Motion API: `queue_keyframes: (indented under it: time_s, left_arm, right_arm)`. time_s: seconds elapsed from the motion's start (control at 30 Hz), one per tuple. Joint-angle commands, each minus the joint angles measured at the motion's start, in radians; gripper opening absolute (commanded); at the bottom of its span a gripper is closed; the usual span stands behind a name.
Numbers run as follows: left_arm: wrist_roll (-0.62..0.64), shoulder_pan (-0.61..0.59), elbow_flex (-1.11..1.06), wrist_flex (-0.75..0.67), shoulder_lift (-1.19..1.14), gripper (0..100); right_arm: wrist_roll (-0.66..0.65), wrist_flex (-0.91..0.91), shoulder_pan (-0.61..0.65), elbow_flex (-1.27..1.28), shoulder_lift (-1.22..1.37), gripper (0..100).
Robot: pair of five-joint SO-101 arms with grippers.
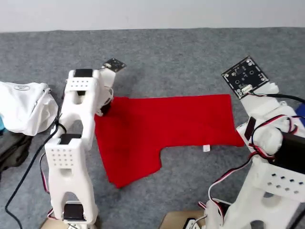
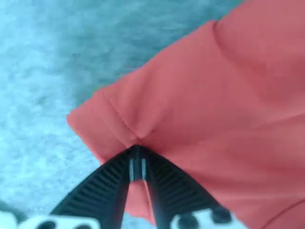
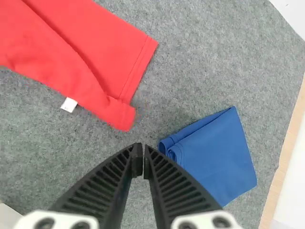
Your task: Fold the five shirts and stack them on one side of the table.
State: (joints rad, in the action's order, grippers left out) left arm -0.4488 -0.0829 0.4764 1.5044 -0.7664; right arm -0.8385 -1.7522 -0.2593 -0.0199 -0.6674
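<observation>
— How many claws were there, and what did each have?

— Two. The left claw [image 2: 137, 164] was pinched shut on the edge of the red shirt [image 2: 214, 105], near a corner. The right claw [image 3: 139, 160] was closed with nothing in it, above the bare grey table [image 3: 228, 57].

— And the shirts?

— There was one red, spread flat mid-table, with one small white tag [image 3: 70, 104] on its edge. One blue shirt [image 3: 214, 157] lay folded just beside the right claw, near the table's edge. One white bundle [image 1: 24, 107] lay farther off at the left side, touching one dark garment [image 1: 9, 145]. I could not tell how many pieces the bundle held.

— Did the views differ?

— Yes. The right wrist view showed the blue fold whole, while the high view caught a sliver of it. The high view also took in the white bundle. The left wrist view gave the grip on the red cloth up close.
</observation>
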Motion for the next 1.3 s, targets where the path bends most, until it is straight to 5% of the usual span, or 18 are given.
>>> queue_keyframes:
  time_s: [0.0,0.37,0.83,1.27]
  left_arm:
    - [-0.018,-0.040,0.154,0.086,-0.020,1]
    - [-0.028,0.000,0.383,0.219,-0.044,1]
    - [-0.025,-0.005,0.378,0.250,-0.035,1]
    - [0.152,-0.005,0.469,0.250,-0.035,1]
  right_arm:
    - [0.011,-0.024,-0.001,0.063,-0.015,1.0]
    - [0.158,0.329,0.087,0.330,0.054,1.0]
    - [0.153,0.808,0.105,0.344,0.587,1.0]
    - [0.157,0.877,0.104,-0.063,1.141,1.0]
